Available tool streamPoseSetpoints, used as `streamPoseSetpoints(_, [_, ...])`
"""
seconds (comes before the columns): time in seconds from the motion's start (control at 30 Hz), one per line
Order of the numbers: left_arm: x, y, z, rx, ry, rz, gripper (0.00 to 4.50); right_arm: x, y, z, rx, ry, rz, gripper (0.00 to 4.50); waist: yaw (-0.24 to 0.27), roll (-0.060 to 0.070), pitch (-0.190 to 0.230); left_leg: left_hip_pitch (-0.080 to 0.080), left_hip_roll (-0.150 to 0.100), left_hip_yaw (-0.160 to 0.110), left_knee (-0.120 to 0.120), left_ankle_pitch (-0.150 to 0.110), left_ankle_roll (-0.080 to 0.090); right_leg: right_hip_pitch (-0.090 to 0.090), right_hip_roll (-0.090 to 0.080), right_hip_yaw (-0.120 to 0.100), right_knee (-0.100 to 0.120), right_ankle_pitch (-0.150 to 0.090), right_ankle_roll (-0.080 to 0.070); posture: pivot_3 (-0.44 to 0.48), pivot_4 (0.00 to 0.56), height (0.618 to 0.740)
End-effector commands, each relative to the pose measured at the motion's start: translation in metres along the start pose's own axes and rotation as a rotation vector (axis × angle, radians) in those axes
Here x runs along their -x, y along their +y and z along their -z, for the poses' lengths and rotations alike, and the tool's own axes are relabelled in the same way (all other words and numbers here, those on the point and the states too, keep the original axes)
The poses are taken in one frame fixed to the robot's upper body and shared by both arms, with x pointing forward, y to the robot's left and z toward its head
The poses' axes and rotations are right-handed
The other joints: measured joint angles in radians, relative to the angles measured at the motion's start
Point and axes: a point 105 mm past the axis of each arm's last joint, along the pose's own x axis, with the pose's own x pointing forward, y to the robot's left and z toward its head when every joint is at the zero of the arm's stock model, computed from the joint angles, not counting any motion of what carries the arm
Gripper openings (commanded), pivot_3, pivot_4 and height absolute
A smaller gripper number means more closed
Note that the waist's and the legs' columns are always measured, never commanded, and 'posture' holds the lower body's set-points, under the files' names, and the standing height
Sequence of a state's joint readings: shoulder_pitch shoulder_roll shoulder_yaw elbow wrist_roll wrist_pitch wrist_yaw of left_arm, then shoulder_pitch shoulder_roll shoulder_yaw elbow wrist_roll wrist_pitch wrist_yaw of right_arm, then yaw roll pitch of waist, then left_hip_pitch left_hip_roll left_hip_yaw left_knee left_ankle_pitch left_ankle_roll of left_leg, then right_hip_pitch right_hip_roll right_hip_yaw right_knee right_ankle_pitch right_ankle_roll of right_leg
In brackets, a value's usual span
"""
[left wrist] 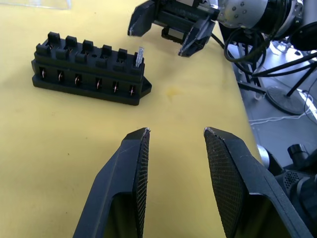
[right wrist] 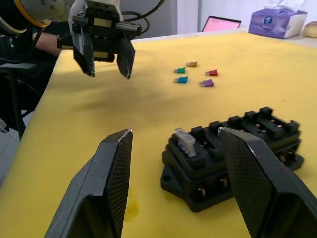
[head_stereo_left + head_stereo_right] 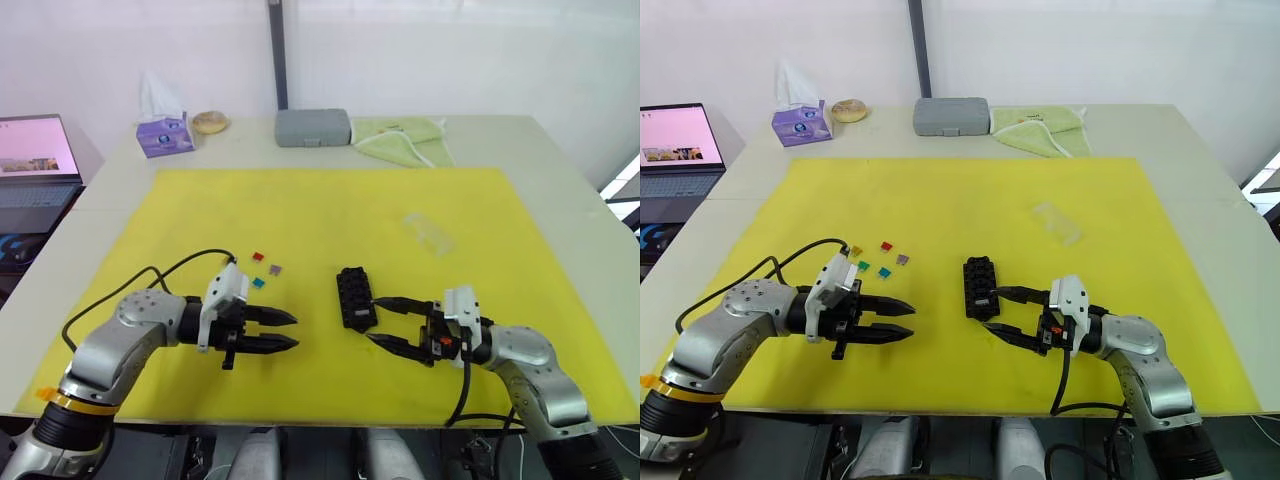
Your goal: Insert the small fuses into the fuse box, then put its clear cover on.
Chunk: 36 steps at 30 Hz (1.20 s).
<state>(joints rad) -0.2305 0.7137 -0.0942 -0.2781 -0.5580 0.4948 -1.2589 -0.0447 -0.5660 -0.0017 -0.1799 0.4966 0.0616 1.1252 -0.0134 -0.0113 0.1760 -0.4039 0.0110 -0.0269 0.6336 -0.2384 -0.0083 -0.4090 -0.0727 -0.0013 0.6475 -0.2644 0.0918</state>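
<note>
The fuse box (image 3: 355, 297) lies near the middle of the yellow mat (image 3: 330, 215), with bare mat all round. The right gripper (image 3: 385, 319) hovers just beside its near end, fingers spread and empty. The left gripper (image 3: 283, 330) hangs apart, fingers spread. The right wrist view shows a pale fuse (image 2: 184, 141) standing in the end slot. Loose fuses (image 3: 265, 269) lie beside the left arm. The clear cover (image 3: 428, 233) is faint.
</note>
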Motion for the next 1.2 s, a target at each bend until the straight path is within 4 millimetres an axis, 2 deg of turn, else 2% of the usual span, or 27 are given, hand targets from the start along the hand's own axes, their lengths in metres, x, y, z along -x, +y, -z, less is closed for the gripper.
streamPoseSetpoints(0.03, [0.000,-0.004,-0.006,-0.010,-0.015,0.029,1.86,-0.002,-0.007,-0.028,0.046,-0.048,0.012,2.93,-0.001,0.000,0.000,0.000,0.000,0.000,0.000,0.000,0.000,0.000,0.000,0.000,0.000,0.000,0.000,0.000,0.150,0.740])
streamPoseSetpoints(0.13, [0.002,-0.003,-0.009,-0.013,-0.019,0.021,1.86,-0.010,-0.002,-0.034,0.011,-0.058,-0.031,2.93,0.000,0.000,0.000,0.000,0.000,0.000,0.000,0.000,0.000,0.000,0.000,0.000,0.000,0.000,0.000,0.000,0.150,0.740])
streamPoseSetpoints(0.17, [0.002,-0.002,-0.009,-0.016,-0.020,0.016,1.86,-0.013,-0.002,-0.035,0.014,-0.061,-0.037,2.68,0.001,0.000,0.000,0.000,0.000,-0.001,0.000,0.000,0.000,0.000,0.000,0.000,0.000,0.000,0.000,0.000,0.150,0.740])
streamPoseSetpoints(0.23, [0.003,0.000,-0.009,-0.022,-0.020,0.001,1.86,-0.016,-0.002,-0.037,0.014,-0.072,-0.042,2.08,0.002,0.000,0.000,0.000,0.000,0.000,0.000,0.000,0.000,0.000,0.000,0.000,0.000,0.000,0.000,0.000,0.150,0.740])
streamPoseSetpoints(0.37, [0.005,0.008,-0.010,-0.016,-0.035,-0.040,1.86,-0.024,-0.002,-0.037,0.000,-0.058,-0.084,0.08,0.000,0.000,0.000,0.000,0.000,0.000,0.000,0.000,0.000,0.000,0.000,0.000,0.000,0.000,0.000,0.000,0.150,0.740])
streamPoseSetpoints(0.67, [0.002,0.007,-0.008,-0.006,-0.040,-0.055,1.86,-0.026,0.002,-0.021,0.011,0.028,-0.140,0.03,0.000,0.000,0.000,0.000,0.000,0.000,0.000,0.000,0.000,0.000,0.001,0.000,0.000,0.000,0.000,0.000,0.150,0.740])
streamPoseSetpoints(1.2, [0.000,0.007,-0.006,0.000,-0.050,-0.070,1.86,-0.024,-0.006,-0.004,-0.010,0.100,-0.098,0.03,0.000,0.000,0.000,0.000,0.000,0.000,0.000,0.000,0.000,0.000,0.001,0.000,0.000,0.000,0.000,0.000,0.150,0.740])
